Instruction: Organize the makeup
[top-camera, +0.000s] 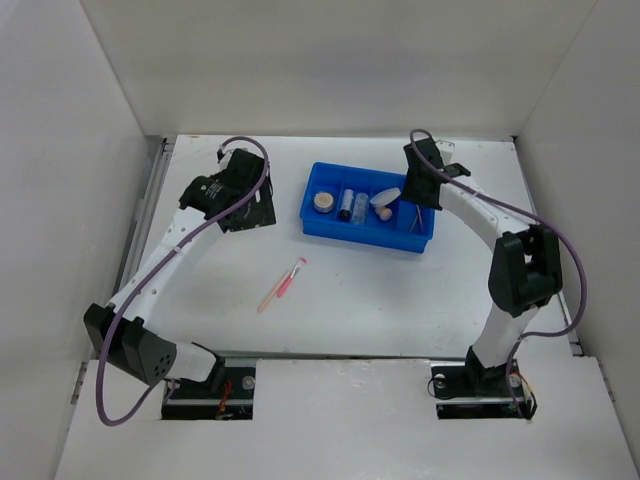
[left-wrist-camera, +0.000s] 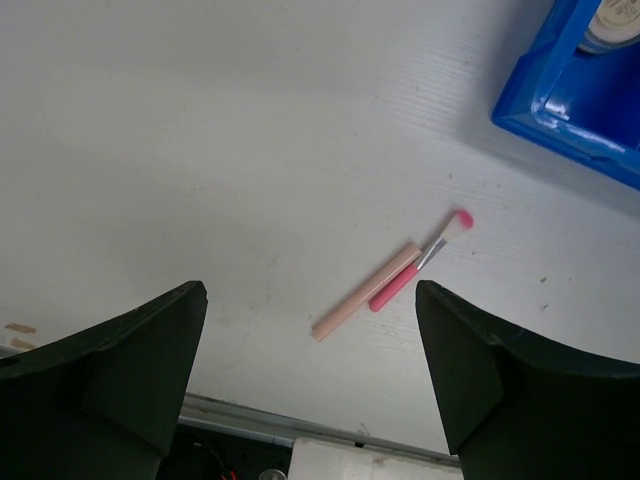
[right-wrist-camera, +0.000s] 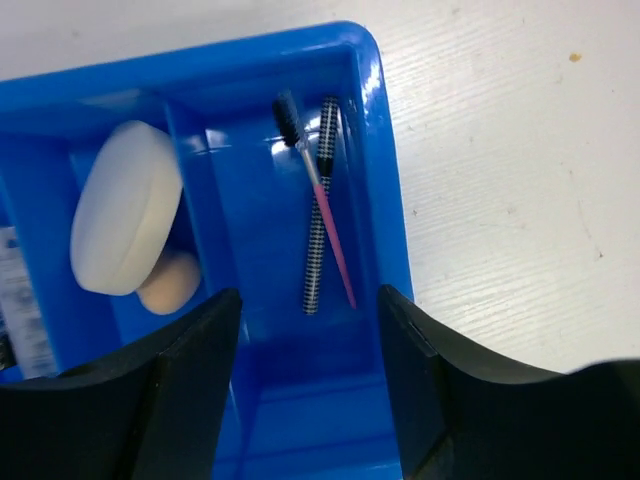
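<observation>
The blue tray (top-camera: 330, 226) holds a round beige compact (top-camera: 323, 201), a clear dark-capped tube (top-camera: 346, 205), a cream puff (top-camera: 386, 195) and a peach sponge (top-camera: 383, 212). My right gripper (top-camera: 420, 188) hangs open over the tray's right end. In the right wrist view my open gripper (right-wrist-camera: 308, 300) is above a dark checked stick (right-wrist-camera: 318, 230) and a thin pink wand (right-wrist-camera: 332, 240), beside the puff (right-wrist-camera: 125, 205) and sponge (right-wrist-camera: 170, 283). A pink brush (top-camera: 292, 275) and a beige stick (top-camera: 268, 297) lie on the table. My left gripper (top-camera: 248, 208) is open, high and left of the tray; its view shows the brush (left-wrist-camera: 415, 268) and the stick (left-wrist-camera: 365, 292).
White walls enclose the table on three sides. A metal rail (left-wrist-camera: 250, 415) runs along the table's near edge. The tray's corner (left-wrist-camera: 570, 100) shows at the upper right of the left wrist view. The tray wall (right-wrist-camera: 385, 170) borders bare white table to the right.
</observation>
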